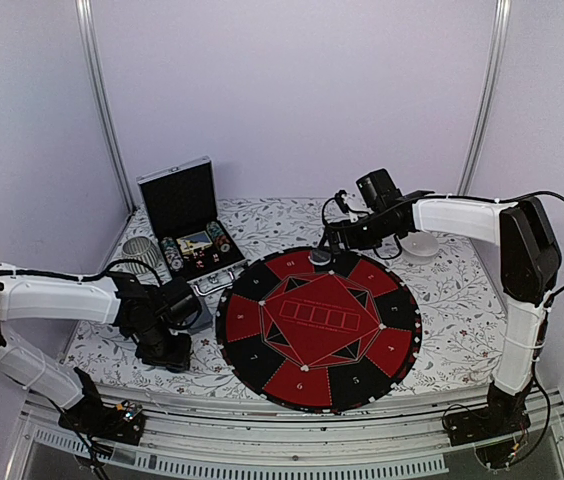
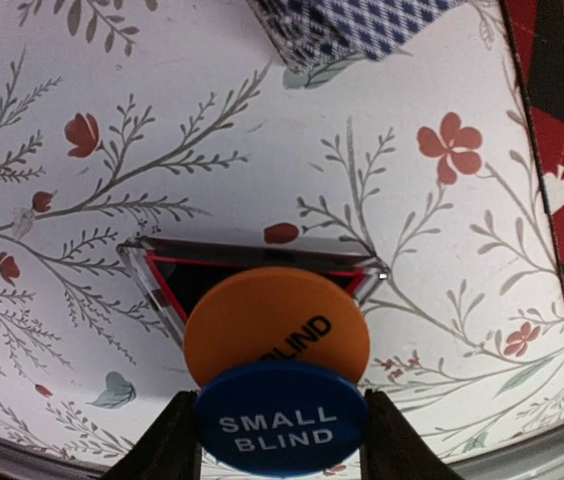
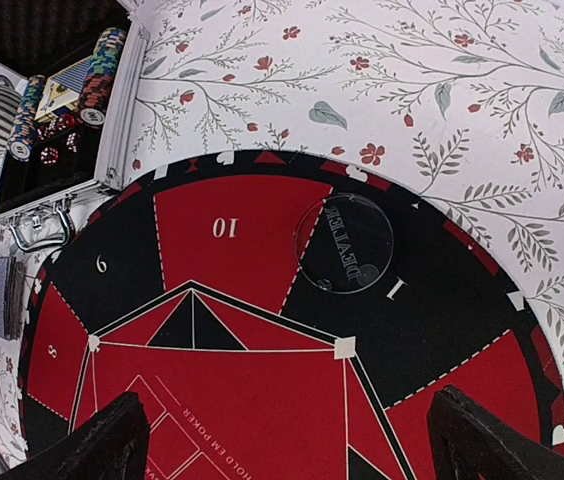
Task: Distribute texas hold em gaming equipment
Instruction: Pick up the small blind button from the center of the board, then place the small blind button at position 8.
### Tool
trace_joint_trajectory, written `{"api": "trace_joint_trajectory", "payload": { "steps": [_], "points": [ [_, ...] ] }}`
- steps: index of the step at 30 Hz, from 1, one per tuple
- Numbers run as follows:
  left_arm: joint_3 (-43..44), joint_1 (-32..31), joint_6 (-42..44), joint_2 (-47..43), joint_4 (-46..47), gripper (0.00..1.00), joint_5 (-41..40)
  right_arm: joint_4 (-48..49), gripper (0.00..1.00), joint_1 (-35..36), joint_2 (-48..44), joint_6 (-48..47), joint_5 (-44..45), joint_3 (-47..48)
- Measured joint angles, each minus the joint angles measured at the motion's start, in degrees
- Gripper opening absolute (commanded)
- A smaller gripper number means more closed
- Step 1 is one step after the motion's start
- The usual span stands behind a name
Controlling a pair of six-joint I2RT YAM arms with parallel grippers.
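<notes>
- The blue button (image 2: 282, 430) sat pinched at its edges between the fingers of the left gripper (image 2: 282, 447).
- The orange button (image 2: 272, 320) lay at its 12 o'clock, overlapping a black triangular marker (image 2: 175, 288).
- The cards (image 2: 362, 25) lay farther toward 12 o'clock, with the round mat (image 2: 552, 130) at 3 o'clock.
- The right gripper (image 3: 307, 440) hung wide open over the mat, near a clear dealer disc (image 3: 344, 245).

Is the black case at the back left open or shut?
Open: the case has its lid raised, and poker chips show inside.
</notes>
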Motion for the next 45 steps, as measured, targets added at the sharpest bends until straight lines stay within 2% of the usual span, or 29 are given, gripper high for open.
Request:
{"api": "trace_joint_trajectory", "payload": {
  "steps": [3,11,16,23,27,31,39,42,45],
  "points": [
    [0.00,0.00,0.09,-0.02,-0.11,0.44,0.09,0.00,0.99,0.02,0.00,0.00,0.00,0.00],
    [2.01,-0.33,0.33,-1.68,-3.85,0.44,-0.72,-0.13,0.99,0.02,0.00,-0.15,-0.07,0.00],
    [8.92,-2.08,2.56,-1.90,-7.06,0.44,-2.89,-0.31,0.99,0.02,-0.31,-0.15,-1.03,-0.02],
    [18.64,-4.61,10.78,-0.98,-7.23,0.45,-3.17,-0.48,0.99,0.02,-5.33,-0.11,-2.75,-1.49],
    [24.37,-4.59,16.22,4.35,-5.68,0.45,-4.00,-0.42,0.99,0.02,-8.17,0.09,-2.86,-2.62],
    [30.75,-3.63,21.22,14.82,-3.30,0.45,-4.13,-0.42,0.99,0.02,-9.60,0.20,-2.82,-4.42],
    [35.19,-0.11,26.88,32.22,0.22,0.45,-2.34,-0.68,0.99,0.00,-11.43,0.28,-1.55,-8.20],
    [35.87,0.72,27.54,34.03,0.17,0.49,-1.68,-0.70,0.99,0.00,-12.11,0.26,-1.25,-8.74],
    [36.28,0.81,27.89,34.51,0.66,0.59,-1.68,-0.66,0.99,0.00,-12.26,0.26,-1.16,-8.74]
  ]
}}
